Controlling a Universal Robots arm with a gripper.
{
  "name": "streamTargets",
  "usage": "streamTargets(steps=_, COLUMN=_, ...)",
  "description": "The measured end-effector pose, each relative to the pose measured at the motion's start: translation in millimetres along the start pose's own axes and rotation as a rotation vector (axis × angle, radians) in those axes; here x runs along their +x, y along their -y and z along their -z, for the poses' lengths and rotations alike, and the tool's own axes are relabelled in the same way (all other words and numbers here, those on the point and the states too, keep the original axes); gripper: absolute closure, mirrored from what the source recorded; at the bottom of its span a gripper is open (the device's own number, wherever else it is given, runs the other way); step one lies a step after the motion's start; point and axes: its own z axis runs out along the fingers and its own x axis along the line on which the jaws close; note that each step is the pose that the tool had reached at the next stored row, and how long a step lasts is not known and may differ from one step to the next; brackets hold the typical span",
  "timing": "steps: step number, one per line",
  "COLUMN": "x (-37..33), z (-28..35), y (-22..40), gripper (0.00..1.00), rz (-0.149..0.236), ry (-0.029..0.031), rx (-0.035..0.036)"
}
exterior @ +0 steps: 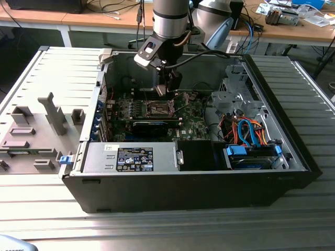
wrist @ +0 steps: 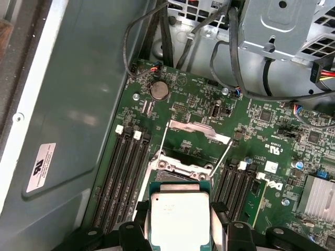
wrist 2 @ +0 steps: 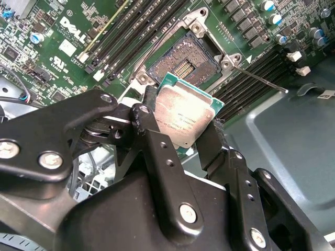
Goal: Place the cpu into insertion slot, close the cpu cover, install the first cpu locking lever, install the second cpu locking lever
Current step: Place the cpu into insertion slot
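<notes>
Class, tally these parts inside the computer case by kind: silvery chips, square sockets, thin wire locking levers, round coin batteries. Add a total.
Chip: 1
Socket: 1
Levers: 2
Coin battery: 1
Total: 5

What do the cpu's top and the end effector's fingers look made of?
The cpu: silvery-grey top with a dull sheen, probably metal; green rim like circuit board. The end effector holding it: fingers matte black, fastened with shiny screws, likely coated metal, possibly plastic.
</notes>
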Motion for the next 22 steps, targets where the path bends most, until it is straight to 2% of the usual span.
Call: streamTargets(steps=22, x=0.0, z=-0.4, y=0.0, gripper=0.45, rz=-0.053, ry=0.0014, rx=-0.0009)
